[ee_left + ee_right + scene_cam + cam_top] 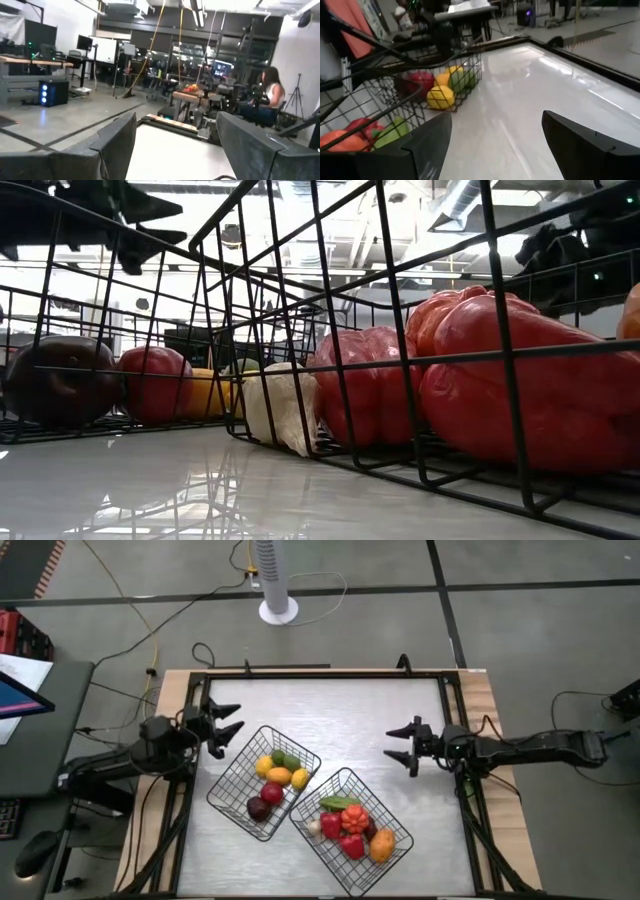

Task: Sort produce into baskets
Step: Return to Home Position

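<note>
Small coloured produce [352,820] fills two black wire-grid baskets [236,761] at lower centre. The left gripper [236,718] and right gripper [391,743] hang either side, fingers spread and empty. Each should retract outward to its own edge, clear of the rims.

The left arm [120,755] is being held raised on its own side, with the forearm reaching inward. The left gripper [238,718] is being pointed toward the opposite arm, and its fingers [117,142] are being held wide apart. The right arm [540,747] is being stretched out almost straight from its side. The right gripper [390,744] is being aimed back at the left one, its fingers [427,145] likewise being held spread.
</note>
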